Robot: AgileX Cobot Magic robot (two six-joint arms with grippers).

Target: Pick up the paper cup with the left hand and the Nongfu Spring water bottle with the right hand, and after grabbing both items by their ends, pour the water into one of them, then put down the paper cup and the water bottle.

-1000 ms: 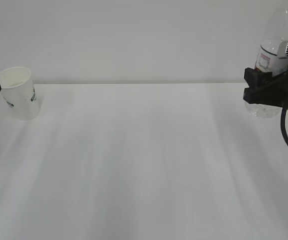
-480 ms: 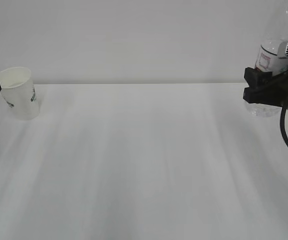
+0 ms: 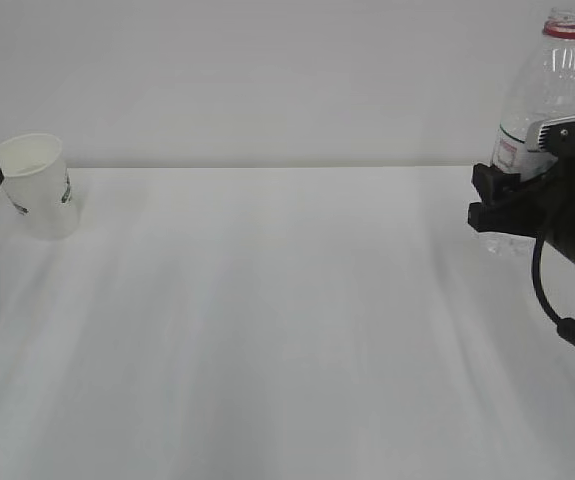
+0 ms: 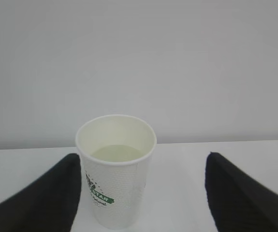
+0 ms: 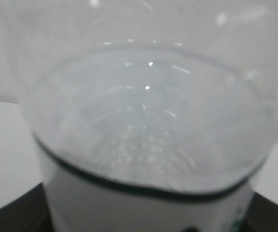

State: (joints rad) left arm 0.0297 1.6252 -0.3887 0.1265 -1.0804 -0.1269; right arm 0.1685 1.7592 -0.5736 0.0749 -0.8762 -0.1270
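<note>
The white paper cup [image 3: 37,187] with a green print is held up above the table at the far left, leaning slightly. In the left wrist view the paper cup [image 4: 117,169] holds pale liquid. My left gripper [image 4: 142,157] holds it. One black finger [image 4: 42,195] is close against the cup's side, the other [image 4: 245,193] across from it. The Nongfu Spring water bottle [image 3: 537,90] is upright at the far right, capless, with a red neck ring. My right gripper [image 3: 497,205] is shut on its lower part. The bottle [image 5: 143,121] fills the right wrist view.
The white table [image 3: 287,330] runs between the two arms, against a plain white wall. A black cable [image 3: 557,315] hangs from the right arm above the table's right side.
My right gripper has come down and a little to the left with the bottle, so its neck now shows. The cup and left gripper look unchanged.
</note>
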